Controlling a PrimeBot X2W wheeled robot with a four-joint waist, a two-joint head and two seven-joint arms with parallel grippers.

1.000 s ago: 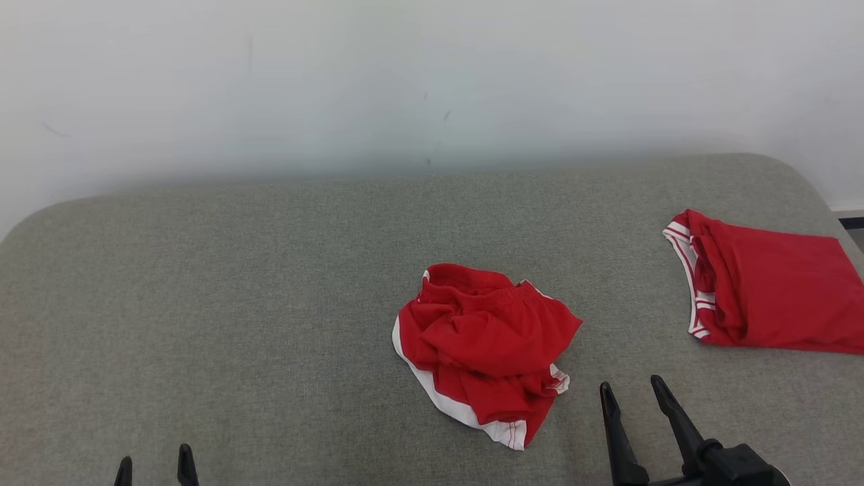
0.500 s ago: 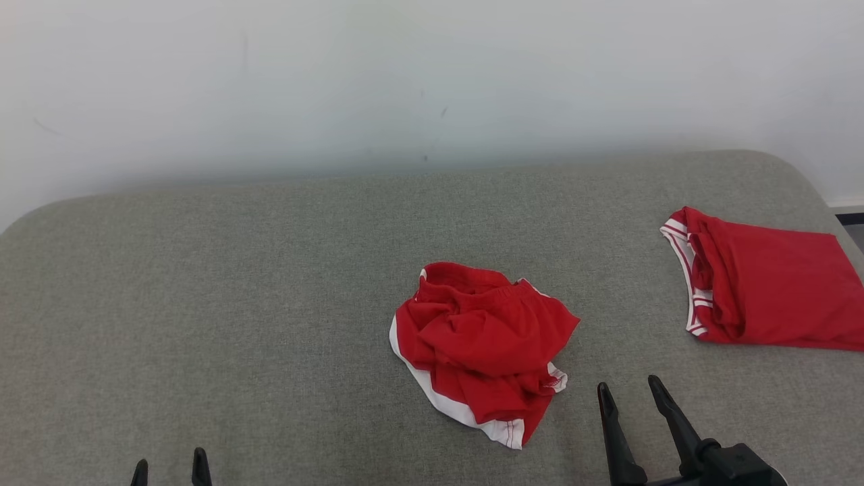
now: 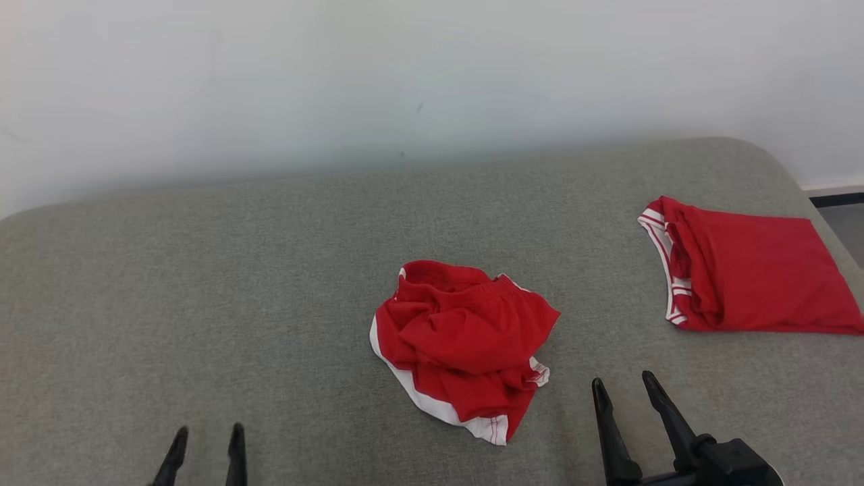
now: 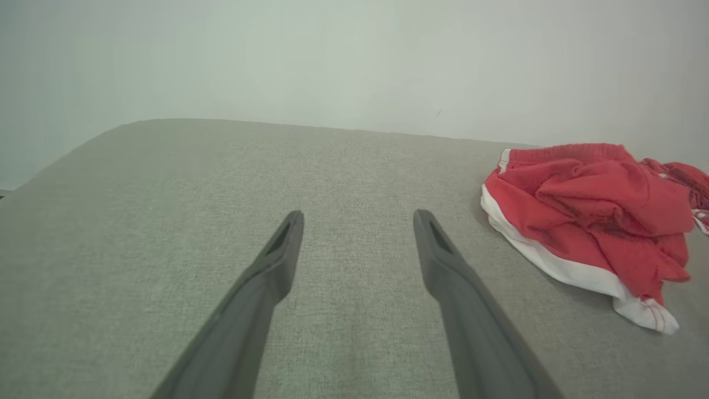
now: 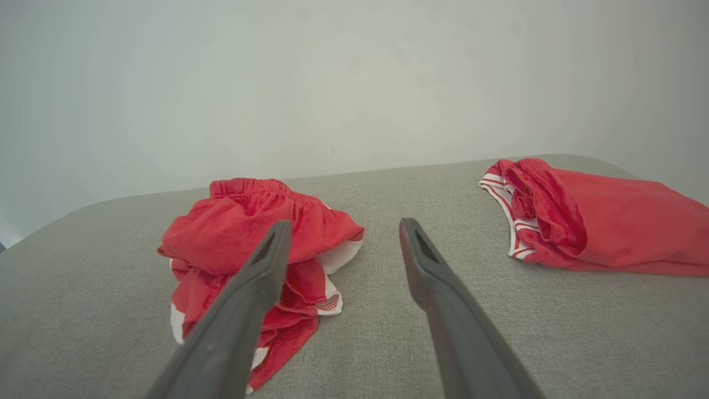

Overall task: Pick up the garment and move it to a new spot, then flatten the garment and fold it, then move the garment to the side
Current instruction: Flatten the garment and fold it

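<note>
right gripper nearer garment [image 3: 466, 344], waistband [image 3: 445, 273] rearward

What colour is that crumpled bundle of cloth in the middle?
The crumpled garment is red with a white trim, clearest in the head view.

Red, white-hemmed: the crumpled garment [image 3: 466, 344]. Red, with red-and-white striped edging: the folded garment [image 3: 749, 273]. Flecked grey weave: the table [image 3: 202, 304]. Off-white: the wall [image 3: 432, 67].
</note>
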